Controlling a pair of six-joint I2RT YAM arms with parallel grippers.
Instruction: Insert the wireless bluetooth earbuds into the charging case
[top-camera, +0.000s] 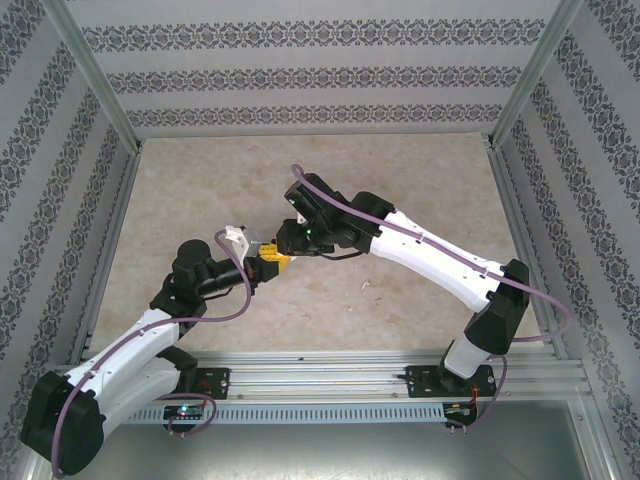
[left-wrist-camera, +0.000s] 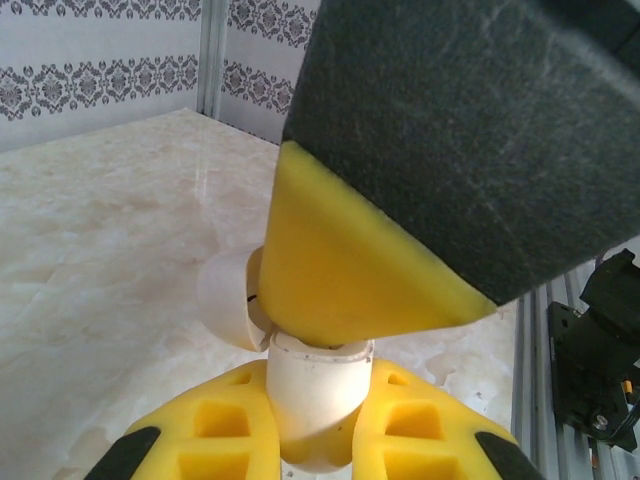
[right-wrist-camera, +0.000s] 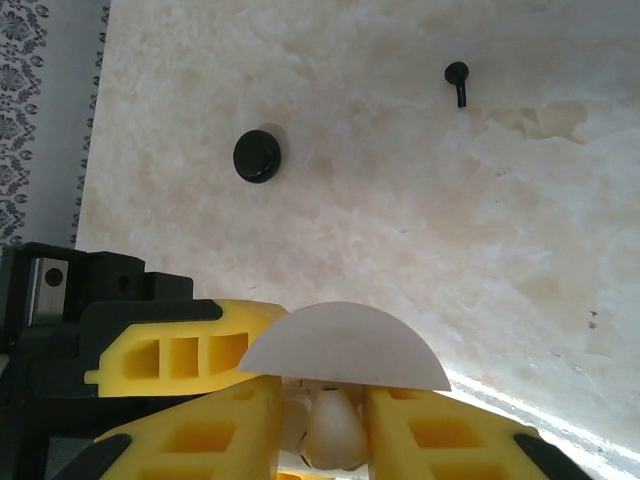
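My left jaws are gripping the case (left-wrist-camera: 310, 400) from both sides over the bench (top-camera: 420, 170). My right jaws are meeting it from the right, one finger (left-wrist-camera: 350, 280) resting on its top, its lid (right-wrist-camera: 345, 350) standing open beside. Beyond my right jaws, a stemmed earbud (right-wrist-camera: 458, 82) is lying on the bench, a small round piece (right-wrist-camera: 258, 155) well left of it.
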